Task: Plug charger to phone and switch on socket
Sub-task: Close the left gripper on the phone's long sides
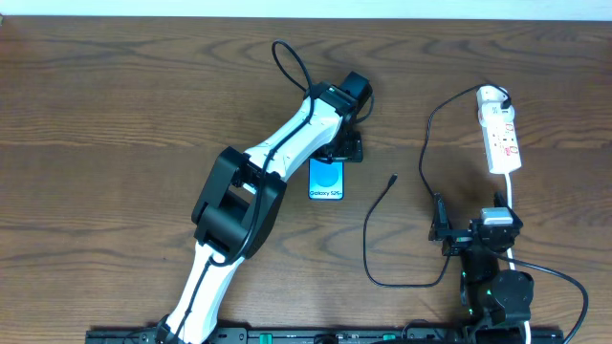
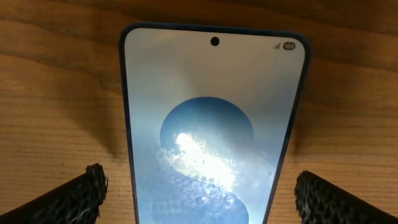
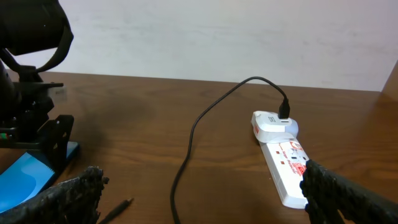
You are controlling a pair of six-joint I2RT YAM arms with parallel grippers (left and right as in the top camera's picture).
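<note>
Left gripper: jaws wide apart, 1 textured black finger on each side of the phone, a slim rectangular handset with a light-blue screen, a darker blue blob and a thin dark edge. It lies flat, screen up, on the brown wooden table, directly beneath this tool. No finger-to-edge contact is visible and nothing is clamped. The phone's long axis runs straight out ahead of the left gripper, with the camera-hole end farthest from the fingers. The port is not visible in any view. To the right of the left gripper, apart from the phone, lies the small black connector tip of the charger, a long thin black cable. The tip section lies oblique to the phone's long axis and points at neither phone end. From the right gripper the tip sits ahead and to its left. Right gripper: jaws fully spread, holding nothing. Judgement: the right arm is free to fetch the tip, and the left is placed to steady the phone. Ahead-right of the right gripper is the socket, a white elongated plastic power strip with red markings. Its long axis runs away from the tool, and the white adapter is plugged in at its far end. Switch position: cannot tell.
</note>
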